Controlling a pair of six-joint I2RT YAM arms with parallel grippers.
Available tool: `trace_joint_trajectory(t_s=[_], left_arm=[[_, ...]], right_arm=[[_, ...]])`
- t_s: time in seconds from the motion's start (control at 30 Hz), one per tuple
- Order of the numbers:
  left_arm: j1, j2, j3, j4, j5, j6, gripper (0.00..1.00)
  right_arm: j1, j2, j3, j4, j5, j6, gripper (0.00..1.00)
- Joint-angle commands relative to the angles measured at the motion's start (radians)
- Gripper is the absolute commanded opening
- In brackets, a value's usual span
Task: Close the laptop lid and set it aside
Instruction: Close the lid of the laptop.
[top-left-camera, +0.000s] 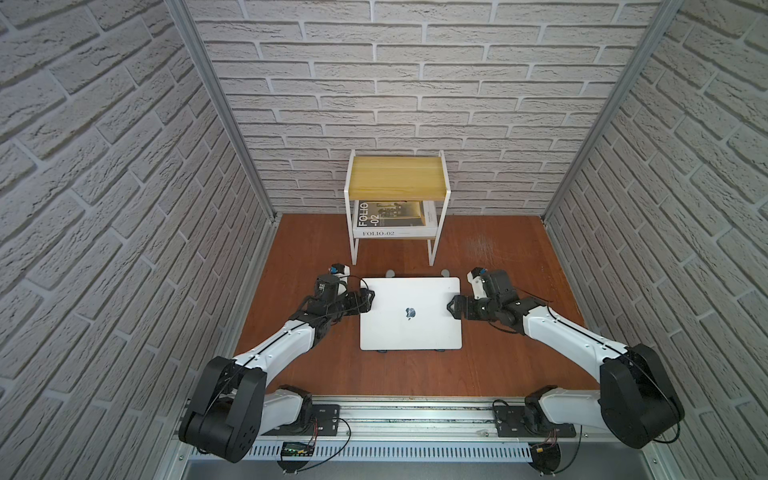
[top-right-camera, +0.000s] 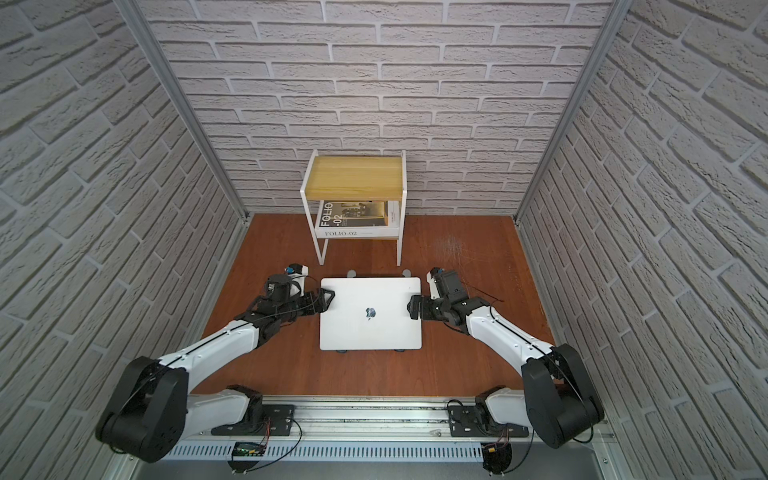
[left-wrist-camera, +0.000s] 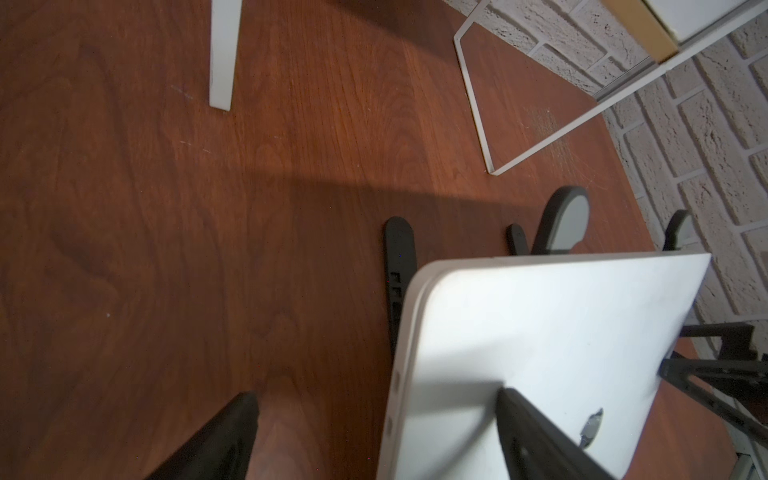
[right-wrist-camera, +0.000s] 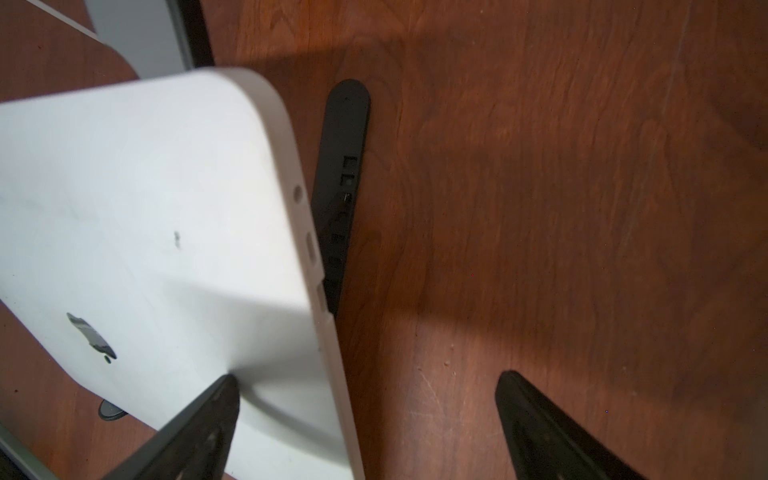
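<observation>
The laptop (top-left-camera: 411, 328) lies shut in the middle of the table, raised on a grey folding stand. Its silver-white laptop lid (top-right-camera: 370, 291) faces up, with the apple logo at its centre. My left gripper (top-left-camera: 368, 301) is open at the laptop's left edge. In the left wrist view the gripper (left-wrist-camera: 376, 397) straddles that edge, one fingertip (left-wrist-camera: 511, 399) over the lid and the other beside the laptop above the table. My right gripper (top-left-camera: 453, 307) is open at the right edge. In the right wrist view the gripper (right-wrist-camera: 368, 378) straddles it the same way, one fingertip (right-wrist-camera: 226, 386) over the lid.
Behind the laptop stands a white-framed shelf (top-left-camera: 395, 178) with a yellow wooden top and a FOLIO-02 book (top-left-camera: 386, 222) on its lower level. The stand's grey feet (top-left-camera: 390, 273) poke out at the laptop's far edge. Brick-patterned walls close in the wooden table (top-left-camera: 311, 249) on three sides.
</observation>
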Motion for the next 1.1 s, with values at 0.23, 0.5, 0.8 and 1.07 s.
trace_joint_trajectory(t_s=[0.23,0.5,0.8,1.07], left_arm=[[0.054,0.013,-0.020,0.001,-0.050,0.027,0.92],[0.129,0.010,-0.019,0.021,-0.010,0.069,0.93],[0.158,-0.021,-0.002,0.010,0.035,0.074,0.92],[0.180,-0.191,-0.103,0.097,0.123,-0.074,0.93]], right_arm=[[-0.024,0.091,0.042,0.071,0.043,-0.045,0.98],[-0.024,0.103,0.075,0.034,0.028,-0.031,0.97],[-0.029,0.007,0.069,-0.030,-0.003,-0.042,0.98],[-0.083,-0.115,0.073,-0.069,-0.188,-0.041,0.99]])
